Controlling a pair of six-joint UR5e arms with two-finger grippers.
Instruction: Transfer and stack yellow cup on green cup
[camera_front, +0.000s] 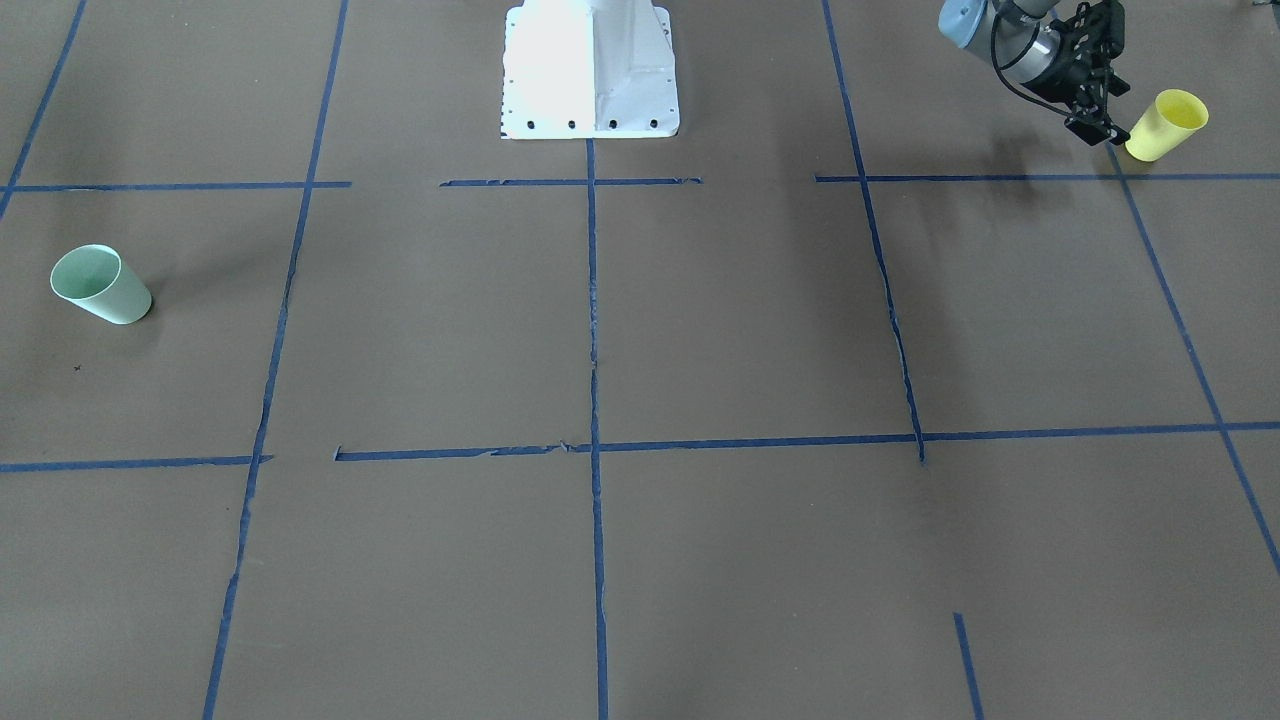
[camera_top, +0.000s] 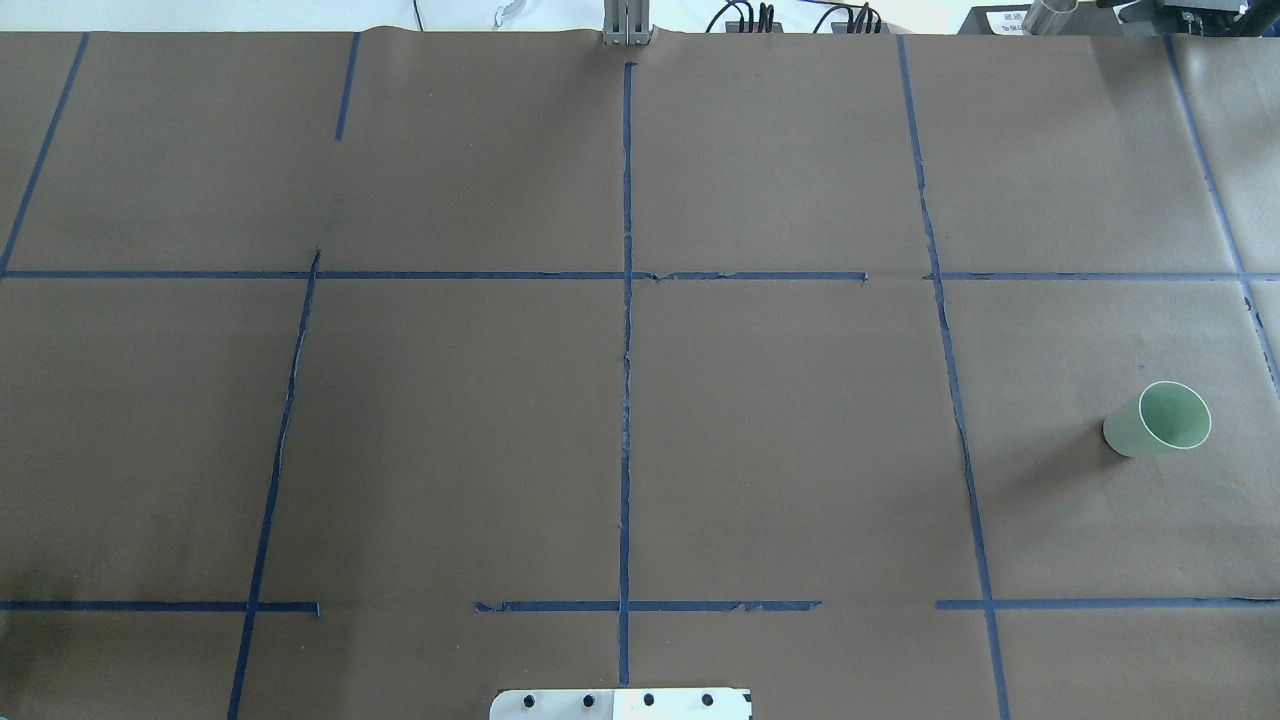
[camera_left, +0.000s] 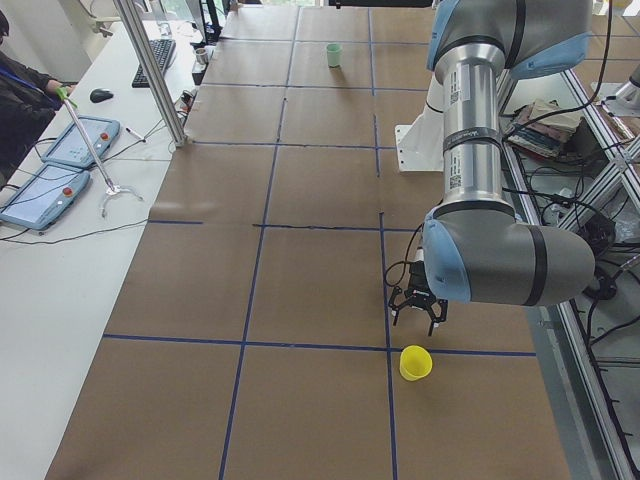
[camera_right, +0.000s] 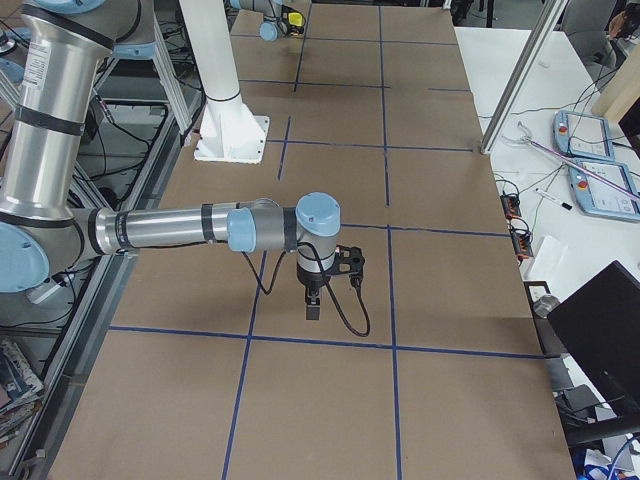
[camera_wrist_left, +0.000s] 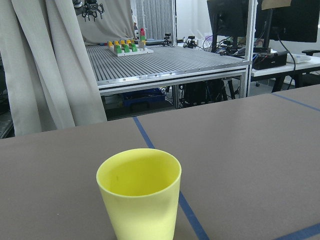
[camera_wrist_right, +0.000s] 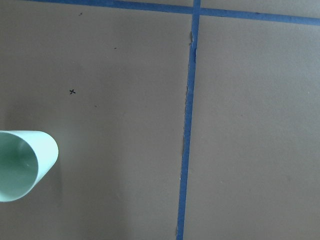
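The yellow cup stands upright on the brown table, near the robot's side at its left end. It fills the lower part of the left wrist view. My left gripper hangs low just beside the cup, apart from it, and its fingers look open. It also shows in the exterior left view, just short of the cup. The green cup stands upright at the table's other end. My right gripper hovers above the table near it, and it is open. The right wrist view shows the green cup at its left edge.
Blue tape lines divide the brown paper into squares. The robot's white base stands at the middle of its side. Operator desks with pendants lie beyond the far table edge.
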